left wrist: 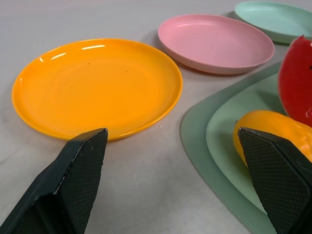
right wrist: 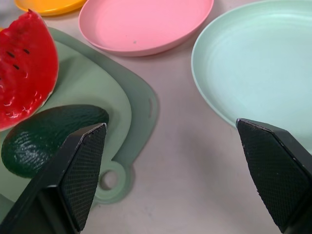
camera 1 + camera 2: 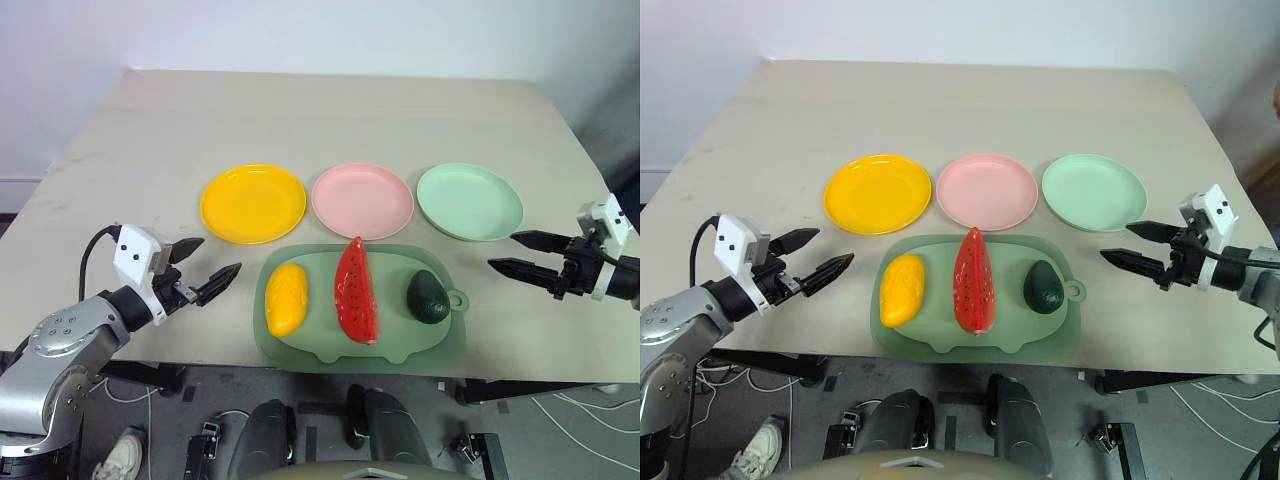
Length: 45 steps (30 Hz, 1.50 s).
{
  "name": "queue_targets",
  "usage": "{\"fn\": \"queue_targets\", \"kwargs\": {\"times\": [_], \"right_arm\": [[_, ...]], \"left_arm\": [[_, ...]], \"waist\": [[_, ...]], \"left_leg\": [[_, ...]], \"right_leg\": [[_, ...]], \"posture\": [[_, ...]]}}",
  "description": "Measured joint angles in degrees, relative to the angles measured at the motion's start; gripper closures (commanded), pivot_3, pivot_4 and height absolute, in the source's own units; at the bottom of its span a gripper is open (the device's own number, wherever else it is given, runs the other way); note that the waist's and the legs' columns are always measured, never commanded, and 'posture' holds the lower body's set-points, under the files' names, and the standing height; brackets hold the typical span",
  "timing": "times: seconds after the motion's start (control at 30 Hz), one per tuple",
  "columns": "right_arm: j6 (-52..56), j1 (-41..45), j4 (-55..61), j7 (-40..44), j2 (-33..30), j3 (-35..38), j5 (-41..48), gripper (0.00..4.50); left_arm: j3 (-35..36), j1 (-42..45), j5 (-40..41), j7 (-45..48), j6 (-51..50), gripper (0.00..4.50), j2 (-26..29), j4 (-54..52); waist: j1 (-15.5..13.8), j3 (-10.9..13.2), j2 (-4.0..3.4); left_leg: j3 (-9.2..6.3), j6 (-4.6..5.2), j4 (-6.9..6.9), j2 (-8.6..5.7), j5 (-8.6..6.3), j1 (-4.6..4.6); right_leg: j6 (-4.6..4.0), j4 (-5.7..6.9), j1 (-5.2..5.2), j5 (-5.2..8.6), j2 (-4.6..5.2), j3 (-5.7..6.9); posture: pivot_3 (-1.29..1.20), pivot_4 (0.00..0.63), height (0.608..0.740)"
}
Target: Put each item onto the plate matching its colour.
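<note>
Looks like a robot test lab, not a home. Plain beige rectangular bench (image 3: 330, 110) w/ scuffed top stands against a bare white wall (image 3: 300, 30). Below the near edge: grey floor (image 3: 520, 440) w/ loose white cables (image 3: 580, 425) & strips of black tape. On the bench, toy plastic foods & coloured plates laid out in neat rows, like a staged trial setup.

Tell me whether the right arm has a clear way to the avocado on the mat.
Probably yes. The right gripper hangs open beside the mat, at the avocado's end, with bare table between them. The watermelon wedge lies on the avocado's far side.
</note>
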State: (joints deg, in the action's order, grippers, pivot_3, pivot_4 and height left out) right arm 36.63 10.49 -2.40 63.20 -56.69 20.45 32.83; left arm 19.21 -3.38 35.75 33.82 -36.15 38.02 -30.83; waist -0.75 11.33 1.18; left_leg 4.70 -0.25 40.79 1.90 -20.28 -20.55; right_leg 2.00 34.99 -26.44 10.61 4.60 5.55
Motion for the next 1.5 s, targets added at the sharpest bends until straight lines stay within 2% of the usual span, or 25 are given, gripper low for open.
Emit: {"fn": "queue_targets", "kwargs": {"times": [0.43,0.6,0.77,1.0,1.17,1.23,1.37,1.5], "right_arm": [[1.84,1.38,0.79,0.74,-0.83,-0.65,0.02,0.0],[6.87,0.4,7.19,-0.56,-1.12,1.12,2.52,0.0],[13.83,-3.5,18.32,-4.25,-1.19,5.08,6.8,0.0],[23.3,-7.79,32.78,-14.32,0.4,9.0,12.65,0.0],[33.48,-7.41,40.65,-23.68,1.76,10.63,20.59,0.0],[38.45,-5.2,44.0,-29.96,4.01,10.42,24.06,0.0],[44.5,-2.81,46.35,-39.75,6.48,9.26,25.85,0.0],[47.21,-1.62,47.33,-45.49,9.99,8.68,28.34,0.0]], "left_arm": [[0.07,-2.69,1.24,-0.14,-1.08,0.02,-0.12,-3.69],[0.58,-1.97,1.54,1.0,-1.07,0.02,1.08,-2.71],[0.49,-0.18,1.41,2.56,-0.95,0.02,2.07,0.1],[-4.18,5.85,-0.18,4.25,-0.44,0.02,1.8,4.79],[-6.46,7.72,-0.71,5.22,0.06,0.02,1.24,6.32],[-6.5,7.77,-0.78,5.75,0.23,0.02,1.3,6.71],[-6.34,7.74,-0.02,6.26,0.1,0.02,1.33,6.7],[-5.99,7.26,1.16,8.17,-0.79,0.02,2.99,6.12]], "waist": [[0.0,0.0,0.0],[-0.02,0.0,-0.01],[-0.17,0.0,0.0],[-0.11,-0.01,0.0],[0.11,-0.01,0.01],[0.1,-0.01,0.01],[-0.15,-0.01,0.02],[-0.02,-0.02,0.04]], "left_leg": [[0.0,0.0,0.0,-0.01,0.0,0.0],[-0.01,0.0,0.0,0.0,0.0,-0.01],[-0.02,0.0,0.0,0.01,0.0,-0.03],[-0.02,0.0,0.0,0.01,0.0,-0.05],[-0.02,0.0,-0.02,0.03,0.0,-0.04],[-0.03,0.0,-0.03,0.04,0.0,-0.04],[-0.06,0.0,-0.03,0.01,0.0,-0.09],[-0.05,0.03,-0.02,0.0,-0.02,-0.17]], "right_leg": [[-0.02,0.01,0.0,0.01,0.01,0.0],[-0.01,0.01,-0.01,0.01,0.01,0.0],[0.0,0.0,0.0,0.01,0.03,0.0],[0.01,-0.03,-0.01,0.02,0.04,0.0],[0.0,-0.03,-0.03,0.01,-0.01,-0.01],[0.0,-0.03,-0.04,0.01,-0.05,0.0],[-0.02,-0.07,-0.03,0.03,0.05,0.0],[-0.03,-0.13,-0.07,0.01,0.06,0.0]], "posture": [[0.0,0.15,0.74],[0.0,0.15,0.74],[0.0,0.15,0.74],[0.0,0.15,0.74],[0.0,0.15,0.74],[0.0,0.15,0.74],[0.0,0.15,0.74],[0.0,0.15,0.74]]}}
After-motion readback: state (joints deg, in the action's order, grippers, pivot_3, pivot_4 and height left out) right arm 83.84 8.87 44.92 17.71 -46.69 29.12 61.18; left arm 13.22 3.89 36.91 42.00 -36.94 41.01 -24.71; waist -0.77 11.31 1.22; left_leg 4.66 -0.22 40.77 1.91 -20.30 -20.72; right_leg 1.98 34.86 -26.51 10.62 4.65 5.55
